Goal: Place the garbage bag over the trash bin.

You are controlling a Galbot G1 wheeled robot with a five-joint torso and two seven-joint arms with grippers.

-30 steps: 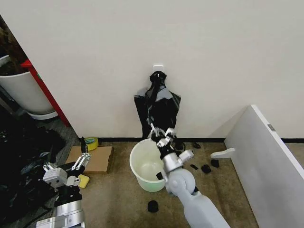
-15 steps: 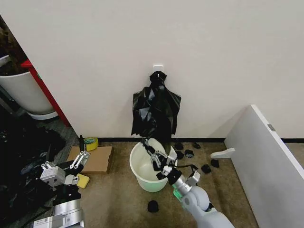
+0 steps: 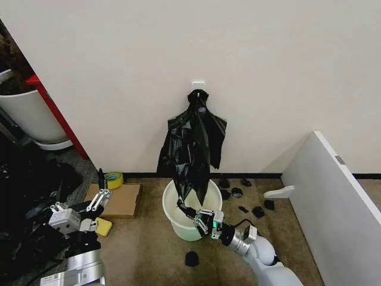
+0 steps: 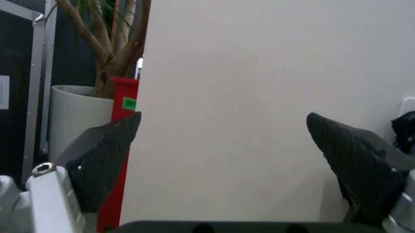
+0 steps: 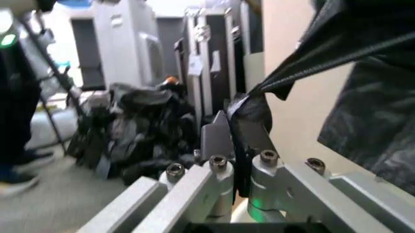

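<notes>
So the right claw (image 3: 191,215) is clamped shut on the bottom corner of the garbage bag (image 3: 193,152), right over the open mouth of the trash bin (image 3: 172,221). The bag is tied at its top to a small white hook (image 3: 198,86) on the wall and hangs down from there, stretched into a long crinkly black strip with its lower tip pulled into the bin's opening. In the right wrist view you can see the black plastic pinched tight between the fingers (image 5: 217,136). The bin itself sits on the floor just in front of the wall, upright, nothing covering its rim.

The left claw (image 3: 80,205) is parked low off to the left, fingers spread open and holding nothing, near a piece of cardboard (image 3: 116,199) and a roll of tape (image 3: 114,179). A few small black scraps (image 3: 257,211) lie on the floor to the right of the bin.
</notes>
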